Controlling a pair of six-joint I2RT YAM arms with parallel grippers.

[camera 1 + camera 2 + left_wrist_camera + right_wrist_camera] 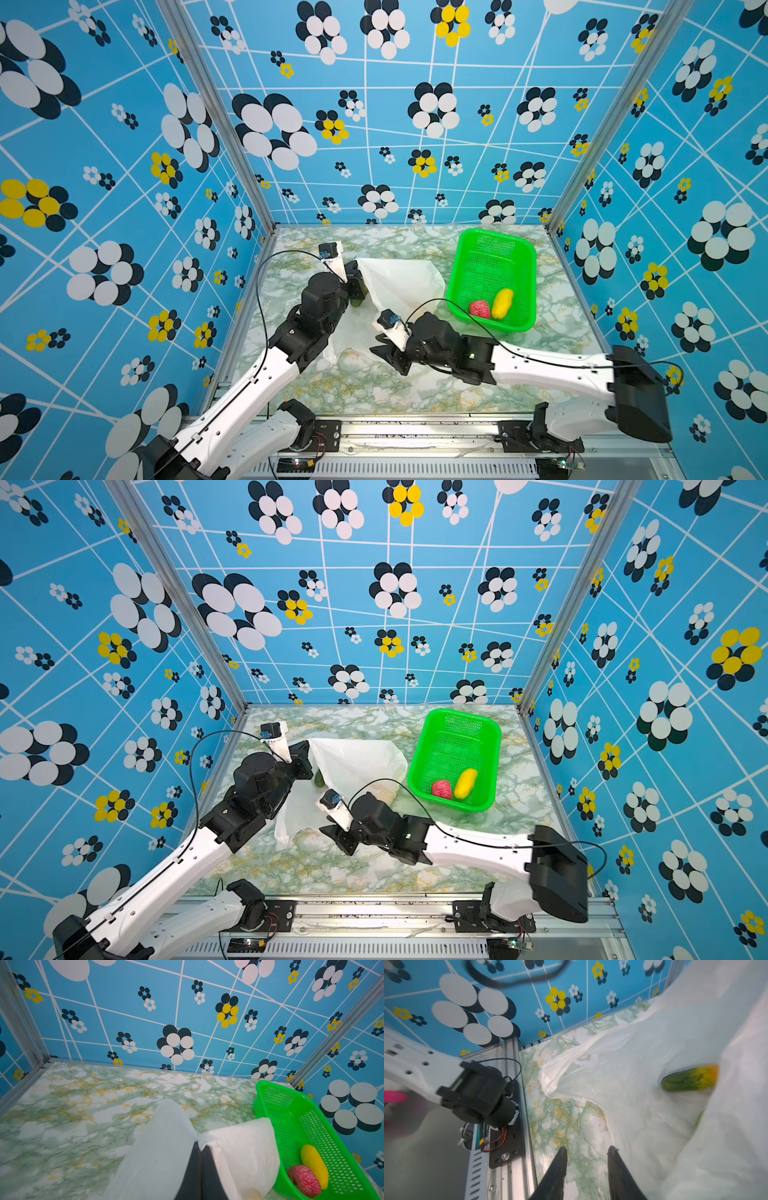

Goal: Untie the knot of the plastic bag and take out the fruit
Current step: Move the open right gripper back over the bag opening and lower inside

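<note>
The white plastic bag (403, 282) lies open on the marble table, and no knot shows on it. My left gripper (357, 282) is shut on the bag's upper edge (162, 1157) and holds it up, with the jaws pressed together in the left wrist view. Inside the bag's mouth lies a green fruit with a yellow-orange end (689, 1080). My right gripper (588, 1149) hangs open over bare table beside the bag's front edge, with nothing between its fingers. A red-pink ball (479, 309) and a yellow oblong fruit (502, 303) lie in the green basket (494, 235).
The green basket (457, 712) stands at the back right, touching the bag's right side. Patterned blue walls close in three sides. A metal rail with the arm bases (415, 432) runs along the front edge.
</note>
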